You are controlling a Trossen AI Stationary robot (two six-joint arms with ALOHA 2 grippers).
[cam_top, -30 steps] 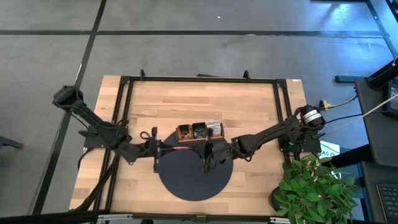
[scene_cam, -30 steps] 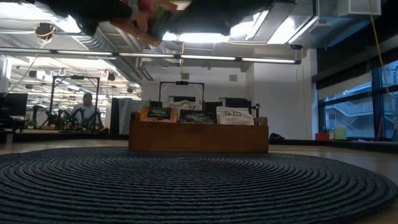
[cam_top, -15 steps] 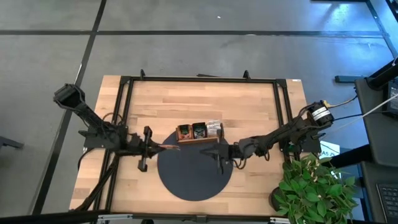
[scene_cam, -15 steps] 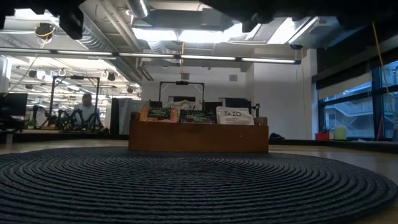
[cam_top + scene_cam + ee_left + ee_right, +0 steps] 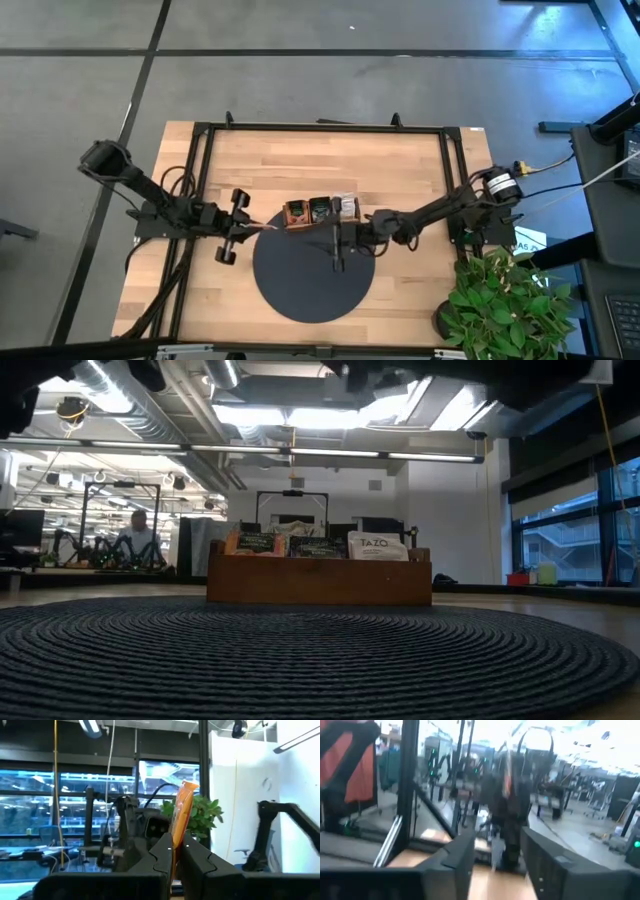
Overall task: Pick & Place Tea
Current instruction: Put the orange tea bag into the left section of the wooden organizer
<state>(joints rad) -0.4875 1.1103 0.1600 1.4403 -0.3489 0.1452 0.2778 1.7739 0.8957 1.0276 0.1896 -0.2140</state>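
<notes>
On the light wooden worktop [image 5: 400, 170], the long brown wooden three-compartment tray [image 5: 320, 212] is seen at the far edge of the large round dark grey mat [image 5: 310, 275], its compartments already stocked with small flat sachets. The flat orange-red tea sachet [image 5: 181, 815] is clamped edge-on in the closed left pincer [image 5: 262, 226], just beside the tray's left end; after the handover it should be carried over the matching compartment, kept upright, and released only once low between the walls. The right pincer [image 5: 337, 243] is parted and empty over the mat, and should move in to take the sachet from the left pincer.
</notes>
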